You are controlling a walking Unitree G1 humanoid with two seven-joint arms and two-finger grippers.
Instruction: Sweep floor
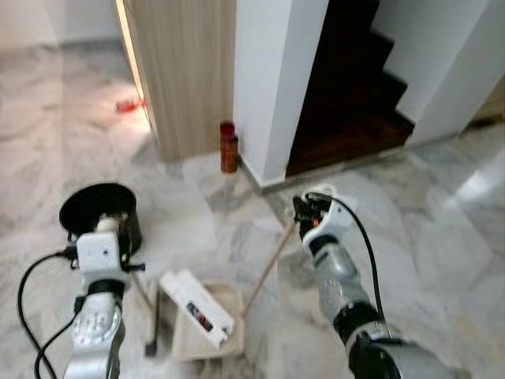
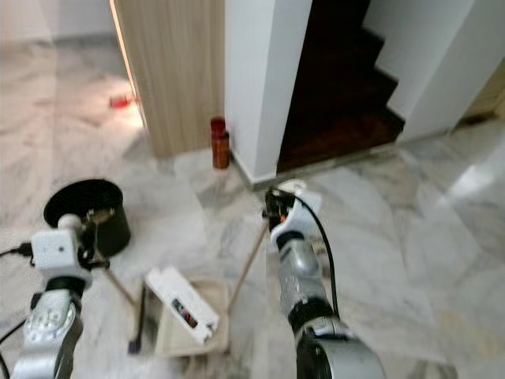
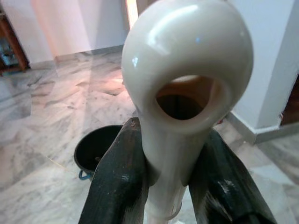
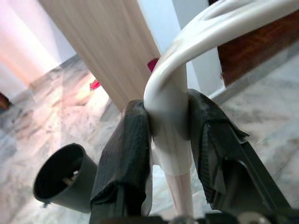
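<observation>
Marble floor (image 1: 442, 237) is spreading across the eye views, grey-veined and glossy, with a wood-grain panel (image 1: 189, 71) and a white pillar (image 1: 272, 79) rising in the upper middle of the frame and dark stairs (image 1: 347, 95) receding at the upper right. Near the lower left, the left hand (image 3: 161, 177) is grasping the cream handle of the broom (image 1: 207, 316); the left wrist view is showing its two black fingers (image 3: 117, 186) pressing either side of the handle just under its round hanging loop, a detail the eye views are leaving hidden behind the white wrist block. The dustpan's beige tray is lying on the floor at the lower centre of the eye views, with a white rectangular item (image 1: 197, 308) tilting across it. At the centre right, the right hand (image 4: 168, 154) is clenching the dustpan (image 1: 268, 268) at the white cap of its stick, and the thin wooden shaft is slanting down and to the left until its lower end is reaching the dustpan's edge. The right wrist view is making the squeeze plain, both black fingers (image 4: 124, 158) touching the white cap. A black bucket (image 1: 101, 215) is standing at the left of the eye views, just beyond the left hand. A red-brown bottle (image 1: 229, 147) is standing at the pillar's foot, and a small red object (image 1: 129, 104) is lying on the floor at the upper left.
</observation>
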